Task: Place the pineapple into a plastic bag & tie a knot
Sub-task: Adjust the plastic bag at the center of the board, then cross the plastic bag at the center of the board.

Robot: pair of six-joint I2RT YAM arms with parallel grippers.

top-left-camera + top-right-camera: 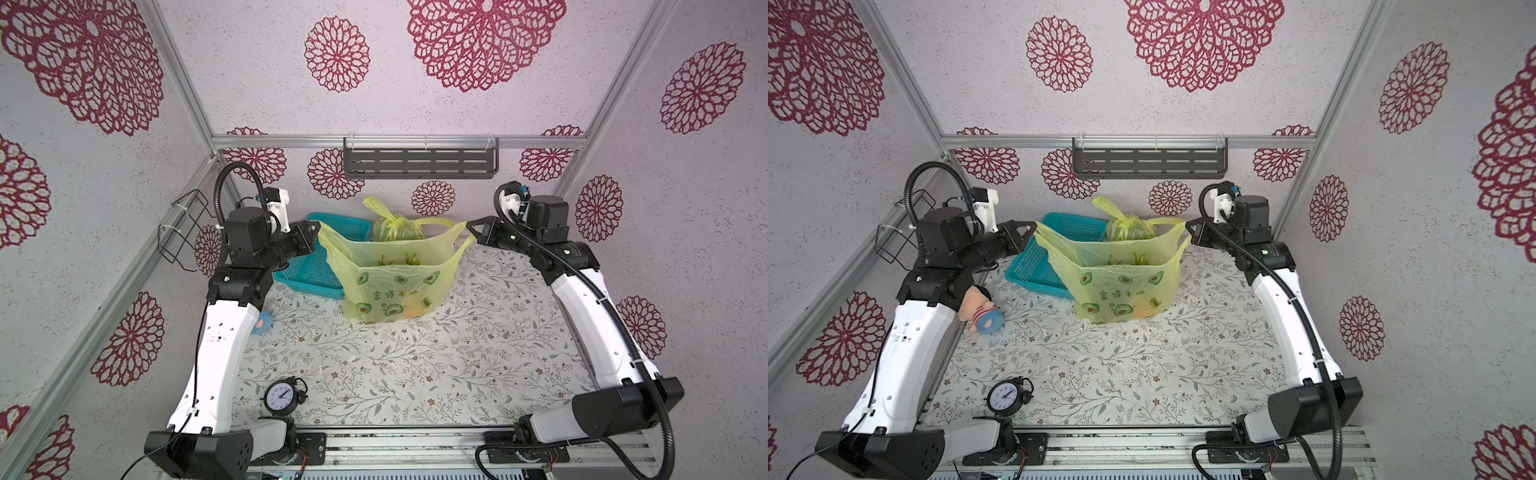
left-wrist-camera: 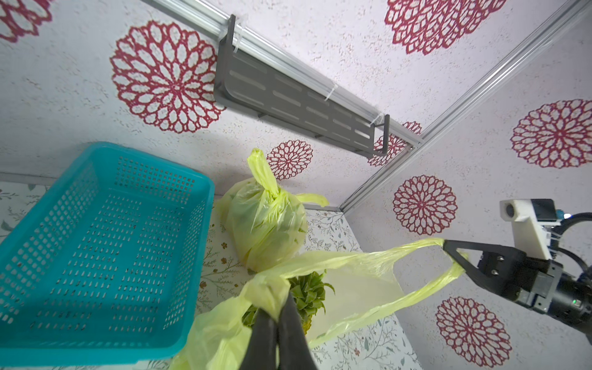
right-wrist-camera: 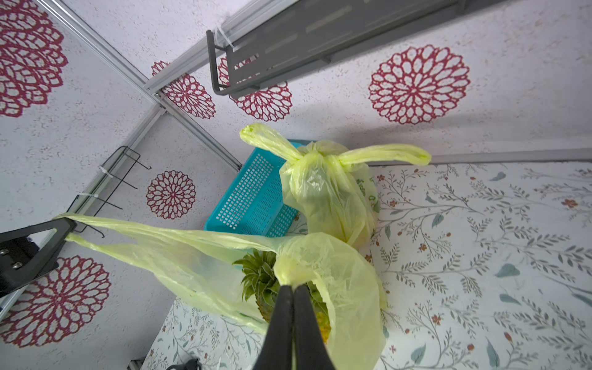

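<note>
Top view: left fingers (image 1: pixel 312 228), right fingers (image 1: pixel 477 229) pinch handles of bag (image 1: pixel 419 266); green Chinese lettering (image 1: pixel 389 294).

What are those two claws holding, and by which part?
The open plastic bag with the pineapple inside. The left gripper pinches one handle, the right gripper the other.

The bag (image 1: pixel 390 291) veils the pineapple (image 1: pixel 409 259): both top views show only leaf tips and an orange blur through the plastic. The left arm (image 1: pixel 224 357) hides most of the toy (image 1: pixel 262 323) in a top view. What the tied bag (image 1: pixel 397 227) holds cannot be told. The bag covers part of the basket (image 1: pixel 311 272).
</note>
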